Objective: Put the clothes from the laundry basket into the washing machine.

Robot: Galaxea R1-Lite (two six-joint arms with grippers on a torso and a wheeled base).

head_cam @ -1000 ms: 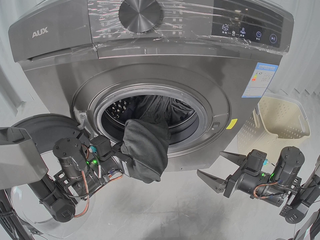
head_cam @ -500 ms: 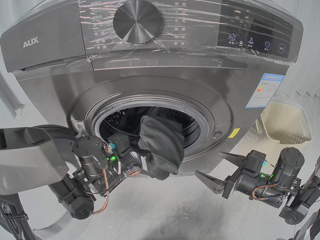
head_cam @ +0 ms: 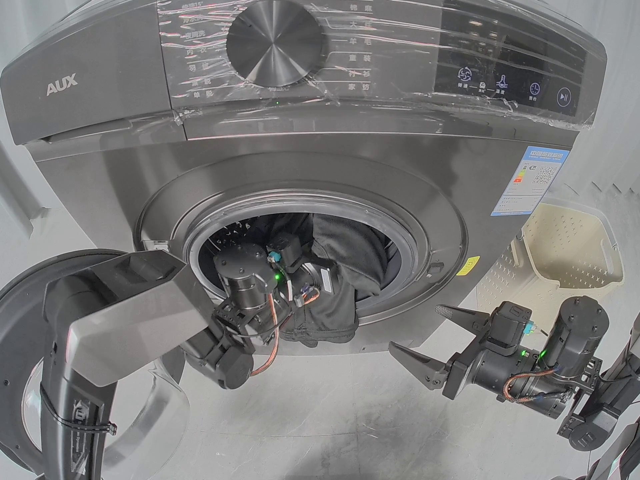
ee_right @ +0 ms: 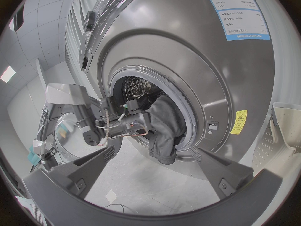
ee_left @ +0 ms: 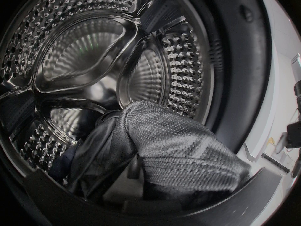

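Okay, head view first. The washing machine (head_cam: 333,148) stands in front of you with its door (head_cam: 27,341) swung wide open on the left. The left gripper (head_cam: 325,280) is at the mouth of the drum, up against a dark garment (head_cam: 350,255). Its fingers are out of sight, so you cannot tell whether it is clamped or loose. The garment is partly inside the drum and partly draped over the lower rim, and its bottom end hangs in front of the machine's face. The right gripper (head_cam: 413,328) hovers low, off to the right of the opening, spread wide and holding nothing. The cream laundry basket (head_cam: 573,248) sits on the floor just beside the machine's right side. It looks empty from here.

Next, left wrist view. You look into the perforated steel drum (ee_left: 94,47). A grey knit fold of the garment (ee_left: 182,148) bulges up close in front, resting across the door seal. More dark cloth (ee_left: 94,148) lies on the drum floor behind it.

Last, right wrist view. Both fingers (ee_right: 94,164) are set far apart with bare floor between them. Beyond them the garment (ee_right: 163,123) spills out of the round opening and down past the rim. The left gripper (ee_right: 139,123) touches its near side. The basket (ee_right: 282,132) is at the machine's far side, well apart from the garment.
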